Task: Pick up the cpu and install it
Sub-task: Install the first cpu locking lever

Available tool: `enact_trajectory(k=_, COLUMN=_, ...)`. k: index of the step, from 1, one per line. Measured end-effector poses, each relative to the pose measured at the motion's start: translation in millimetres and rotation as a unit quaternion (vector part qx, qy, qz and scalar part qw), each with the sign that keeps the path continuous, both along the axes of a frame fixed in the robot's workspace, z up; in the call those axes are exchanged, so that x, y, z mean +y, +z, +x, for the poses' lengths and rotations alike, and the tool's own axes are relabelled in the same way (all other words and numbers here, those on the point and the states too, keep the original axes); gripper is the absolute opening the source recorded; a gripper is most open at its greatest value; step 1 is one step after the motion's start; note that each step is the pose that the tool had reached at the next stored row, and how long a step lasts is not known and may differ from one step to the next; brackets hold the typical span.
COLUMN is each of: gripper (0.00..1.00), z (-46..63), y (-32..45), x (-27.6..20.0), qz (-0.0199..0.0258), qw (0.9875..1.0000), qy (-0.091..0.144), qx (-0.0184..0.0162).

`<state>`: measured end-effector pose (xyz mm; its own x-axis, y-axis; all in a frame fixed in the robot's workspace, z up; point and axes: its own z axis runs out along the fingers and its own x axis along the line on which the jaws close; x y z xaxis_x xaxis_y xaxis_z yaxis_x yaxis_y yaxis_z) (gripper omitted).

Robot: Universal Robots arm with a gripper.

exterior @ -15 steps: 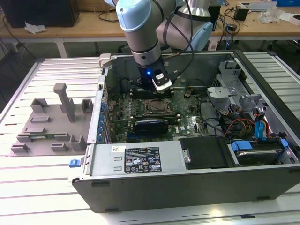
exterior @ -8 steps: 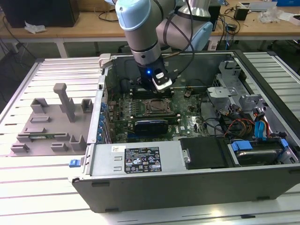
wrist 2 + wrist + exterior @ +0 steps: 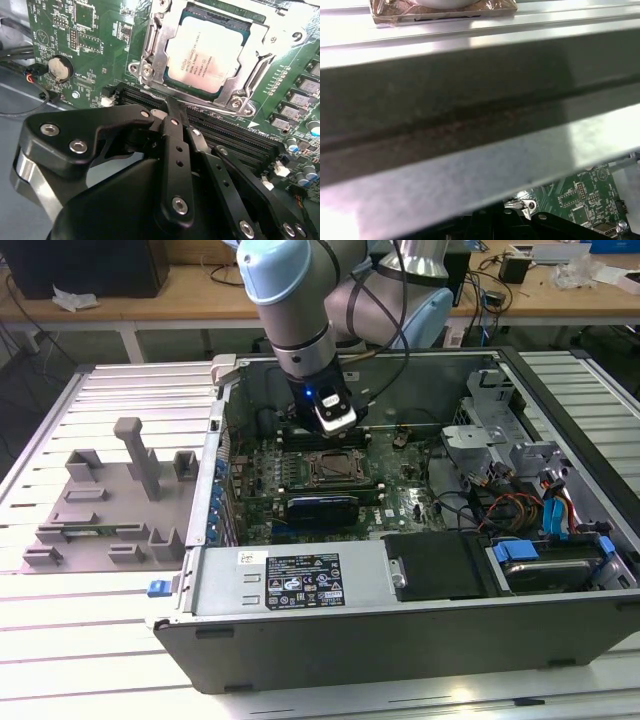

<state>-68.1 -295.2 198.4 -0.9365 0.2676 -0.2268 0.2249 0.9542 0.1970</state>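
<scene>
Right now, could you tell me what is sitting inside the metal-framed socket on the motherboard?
The cpu lies flat inside the socket frame, silver top facing up, in the second wrist view. The gripper is just beside the frame. The contacts beneath the chip are covered.

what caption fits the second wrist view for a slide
The cpu sits in the metal-framed socket on the green motherboard, with the black tool close beside the socket, holding nothing.

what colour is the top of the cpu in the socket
Shiny silver-grey with dark print, best seen in the second wrist view: cpu.
</scene>
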Motion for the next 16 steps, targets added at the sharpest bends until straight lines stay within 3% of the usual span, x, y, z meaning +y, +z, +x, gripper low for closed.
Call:
enact_trajectory(k=12, gripper=0.11, z=0.0, y=-4.4, x=-0.8, qz=-0.0002, qw=1.0, qy=-0.004, qx=0.0001)
enact_trajectory(k=13, gripper=0.11, z=0.5, y=-4.4, x=-0.8, qz=0.0007, qw=1.0, qy=-0.004, qx=0.0001)
enact_trajectory(k=14, gripper=0.11, z=0.6, y=-4.4, x=-0.8, qz=0.0058, qw=1.0, qy=-0.004, qx=0.0)
enact_trajectory(k=16, gripper=0.11, z=0.7, y=-4.1, x=-0.7, qz=0.0077, qw=1.0, qy=-0.004, qx=0.0)
